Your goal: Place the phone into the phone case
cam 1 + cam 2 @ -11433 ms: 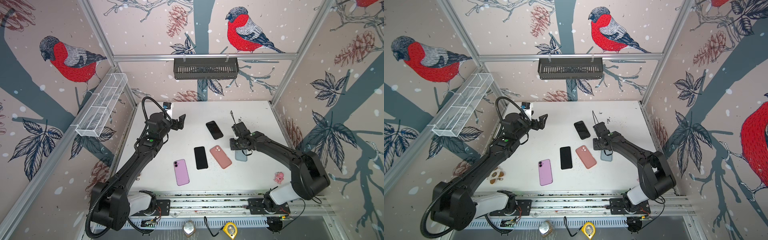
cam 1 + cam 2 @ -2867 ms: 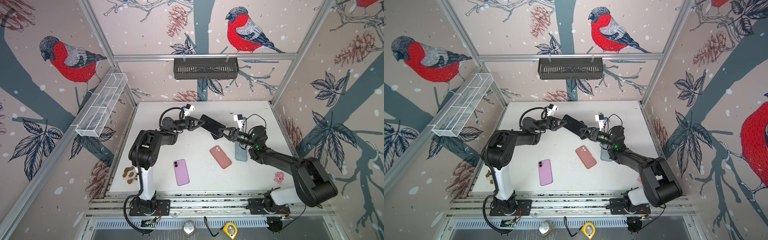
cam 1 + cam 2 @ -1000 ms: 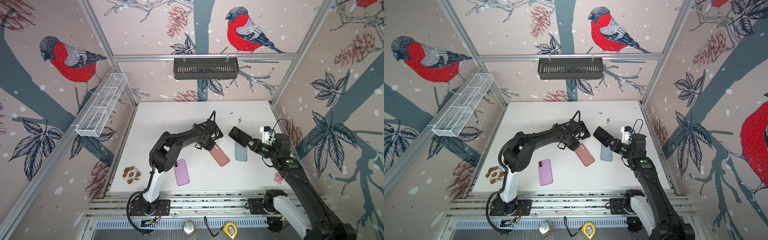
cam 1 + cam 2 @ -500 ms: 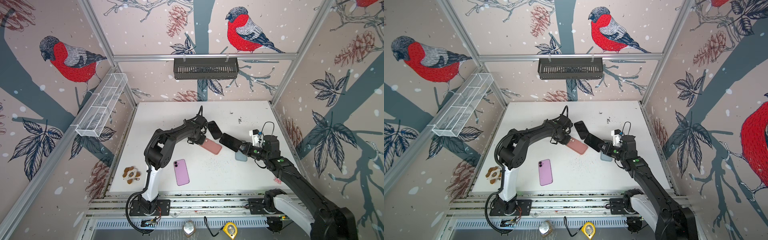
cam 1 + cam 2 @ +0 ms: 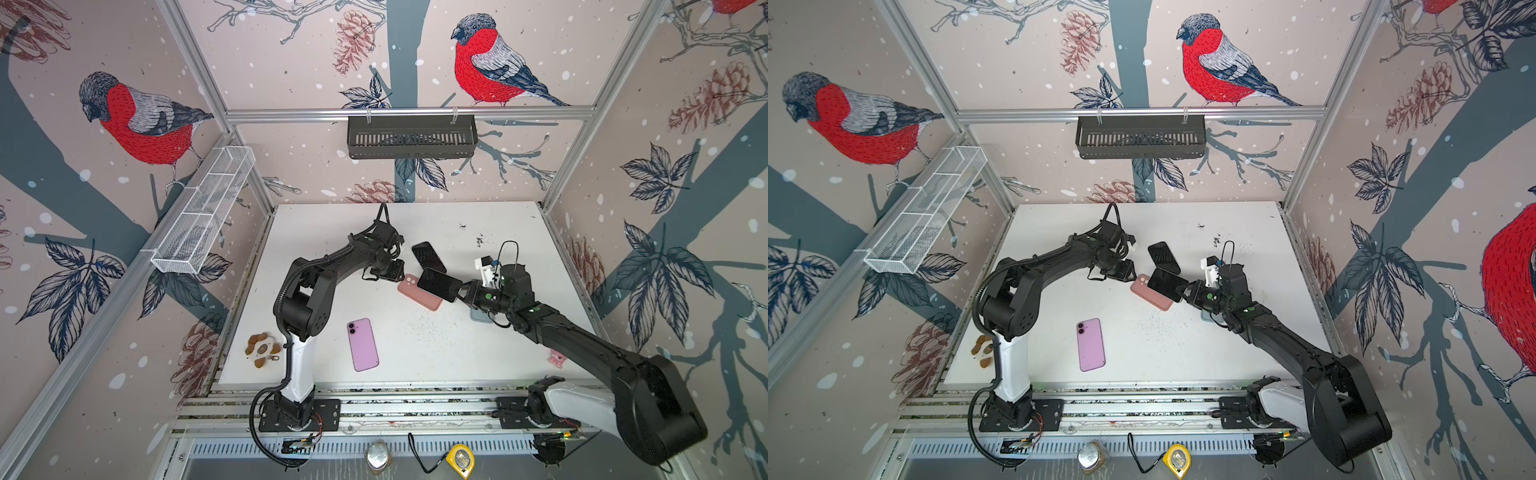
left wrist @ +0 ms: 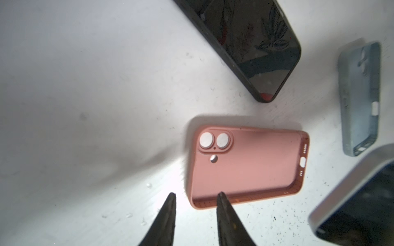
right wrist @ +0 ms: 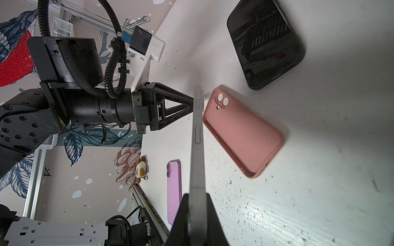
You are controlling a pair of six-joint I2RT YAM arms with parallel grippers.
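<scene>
The step in hand is bringing the phone over the case. The right gripper (image 7: 196, 197) clamps the phone (image 7: 197, 136) by one short end. The phone's free end reaches out past the fingertips, raised over the pink case (image 7: 241, 132), which lies open side up on the table (image 7: 319, 170) just beyond and below them. The left gripper (image 6: 196, 194) holds nothing, and its fingers (image 6: 226, 215) stand narrowly apart. One tip is over the case's rim at the camera-hole end, the other just outside it. Next, the phone likely needs levelling, lining up with the case walls and pressing in, while the left fingers steady the case.
</scene>
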